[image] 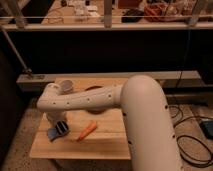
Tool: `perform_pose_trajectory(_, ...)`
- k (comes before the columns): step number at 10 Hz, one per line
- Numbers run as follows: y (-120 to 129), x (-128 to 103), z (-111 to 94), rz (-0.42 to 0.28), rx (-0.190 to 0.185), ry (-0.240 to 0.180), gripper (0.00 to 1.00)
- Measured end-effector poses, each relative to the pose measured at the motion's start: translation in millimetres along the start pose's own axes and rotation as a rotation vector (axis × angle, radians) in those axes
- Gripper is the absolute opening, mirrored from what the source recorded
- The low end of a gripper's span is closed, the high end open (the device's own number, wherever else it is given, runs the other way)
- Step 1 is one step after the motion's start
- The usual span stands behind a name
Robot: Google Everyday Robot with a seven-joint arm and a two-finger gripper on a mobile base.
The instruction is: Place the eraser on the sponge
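Gripper [58, 123] was down low over the front-left part of the table [105, 145], pointing straight down. Open or closed? Couldn't tell, it was too bunched up w/ what sat beneath it.

Right under it was the eraser [62, 128], a small dark block w/ a faint pale streak, touching the right end of the sponge [52, 133]. It looked to be on or against that blue pad. Whether it was gripped or just lying there, no way to say.

The sponge lay flat near the table's left-front corner, its blue edge poking out to the left of the gripper.

Just to the right, apart from both, was the orange carrot [87, 131]. It lay on a diagonal, thin end toward the front-left and fat end toward the back-right.

Further back on the left stood a pale round cup [65, 86], upright w/ its mouth up, peeking over the top of the arm.

The arm [95, 99] was white and thick, w/ small dark dots along it. It ran from a big rounded shoulder on the right across the tabletop, then bent down at the wrist on the left.

The table was light wood and rectangular. Off it to the right, dark cables [192, 150] looped on the floor. Behind ran a dark wall w/ a railing [107, 24] on top.
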Motion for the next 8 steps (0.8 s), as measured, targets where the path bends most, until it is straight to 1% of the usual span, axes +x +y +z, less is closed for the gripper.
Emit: perform_pose_trajectory(8, -2.5, 2.9, 0.1, -0.020, 0.010, 0.006, 0.45)
